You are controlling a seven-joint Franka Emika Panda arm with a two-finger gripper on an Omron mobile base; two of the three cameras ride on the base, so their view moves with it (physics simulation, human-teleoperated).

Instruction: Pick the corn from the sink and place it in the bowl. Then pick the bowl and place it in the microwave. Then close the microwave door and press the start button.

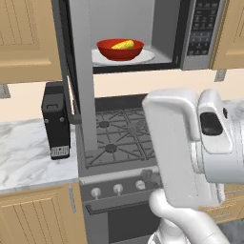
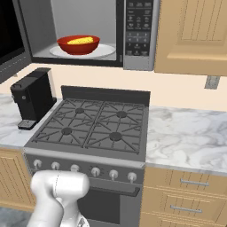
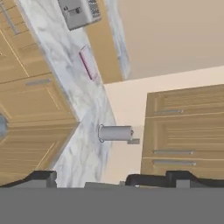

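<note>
The red bowl [image 1: 120, 49] stands on the white turntable plate inside the open microwave [image 1: 202, 33], with the yellow corn [image 1: 123, 45] lying in it. From the right base view the bowl [image 2: 78, 45] and corn [image 2: 82, 41] sit left of the dark keypad [image 2: 138, 26]. The microwave door [image 1: 81, 71] is swung out to the left, its black glass [image 2: 9, 40] at the picture's edge. My gripper [image 3: 107, 180] is open, its fingertips [image 3: 41, 178] wide apart with nothing between them, facing a marble counter away from the microwave. The sink is out of view.
A gas stove [image 2: 93, 126] with knobs sits under the microwave. A black coffee machine [image 1: 56, 124] stands on the marble counter to its left. My white arm [image 1: 190, 143] blocks the right of the left base view. A grey cylinder [image 3: 116, 133] stands on the counter [image 3: 83, 100] before the hand.
</note>
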